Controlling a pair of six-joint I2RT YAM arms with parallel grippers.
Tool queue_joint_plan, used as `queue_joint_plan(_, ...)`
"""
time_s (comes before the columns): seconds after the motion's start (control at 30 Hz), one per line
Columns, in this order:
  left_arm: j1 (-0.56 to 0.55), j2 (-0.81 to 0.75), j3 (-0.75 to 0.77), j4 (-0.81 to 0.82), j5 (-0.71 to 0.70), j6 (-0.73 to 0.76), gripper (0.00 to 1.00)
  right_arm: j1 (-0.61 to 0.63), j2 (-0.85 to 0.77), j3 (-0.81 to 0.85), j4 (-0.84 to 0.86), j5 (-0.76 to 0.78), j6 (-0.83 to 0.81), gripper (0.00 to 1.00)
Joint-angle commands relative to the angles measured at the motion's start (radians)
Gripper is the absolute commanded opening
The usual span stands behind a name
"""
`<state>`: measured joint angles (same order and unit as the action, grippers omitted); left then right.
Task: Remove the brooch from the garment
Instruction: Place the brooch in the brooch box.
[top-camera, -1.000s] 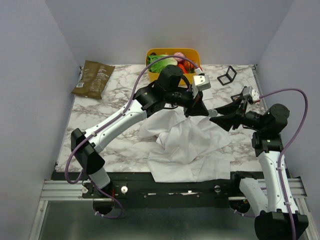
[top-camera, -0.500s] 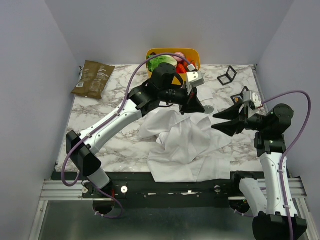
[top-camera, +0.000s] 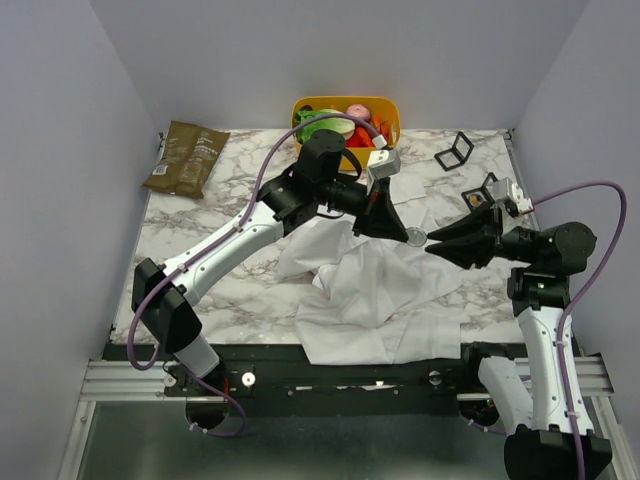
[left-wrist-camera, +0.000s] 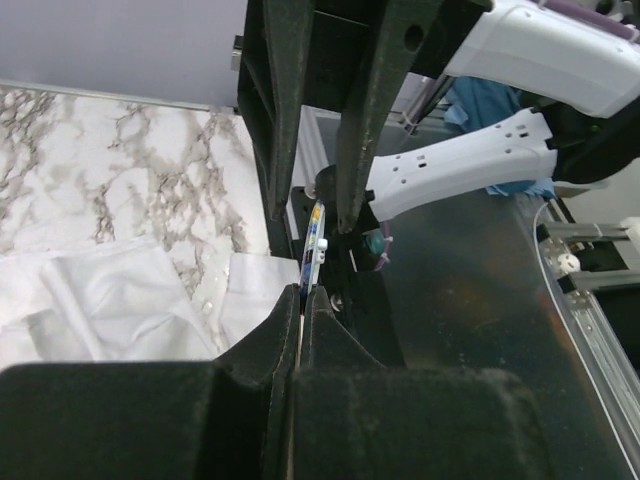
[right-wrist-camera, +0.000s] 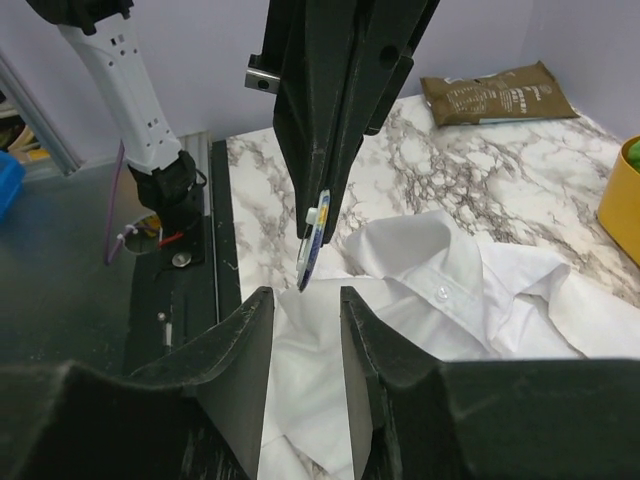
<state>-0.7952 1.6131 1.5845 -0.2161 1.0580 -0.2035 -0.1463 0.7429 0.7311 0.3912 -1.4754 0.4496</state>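
The garment, a white collared shirt (top-camera: 370, 290), lies crumpled on the marble table and also shows in the right wrist view (right-wrist-camera: 480, 290) and the left wrist view (left-wrist-camera: 110, 300). My left gripper (top-camera: 402, 230) is shut on the brooch (top-camera: 413, 236), a small round disc held above the cloth. The brooch stands edge-on, sticking out of the left fingertips (left-wrist-camera: 317, 235). My right gripper (top-camera: 432, 243) is open. In the right wrist view its tips (right-wrist-camera: 305, 300) stand either side of the brooch's lower edge (right-wrist-camera: 313, 240) without touching it.
A yellow bin (top-camera: 385, 107) of toy food stands at the back centre. A brown packet (top-camera: 187, 157) lies at the back left. Two small black frames (top-camera: 454, 150) (top-camera: 480, 190) lie at the back right. The shirt hangs over the near table edge.
My left gripper has moved slightly with the brooch. My right gripper has come in so that its open jaws flank the brooch.
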Motion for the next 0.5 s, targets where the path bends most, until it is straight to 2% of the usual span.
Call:
queue_joint_plan(0.0, 0.004, -0.032, -0.023, 0.101, 0.122, -0.056, 0.00, -0.009, -0.013, -0.010, 0.101, 0.006, 0.103, 0.37)
queue_joint_plan(0.13, 0.005, -0.032, -0.029, 0.104, 0.111, -0.054, 0.00, -0.007, -0.005, -0.012, 0.101, 0.041, 0.126, 0.36)
queue_joint_plan(0.3, 0.004, -0.019, -0.027, 0.098, 0.077, -0.050, 0.00, -0.007, -0.002, -0.051, 0.292, 0.050, 0.305, 0.36)
queue_joint_plan(0.47, 0.001, -0.013, -0.020, 0.081, 0.056, -0.039, 0.00, -0.009, 0.000, -0.068, 0.327, 0.082, 0.334, 0.33)
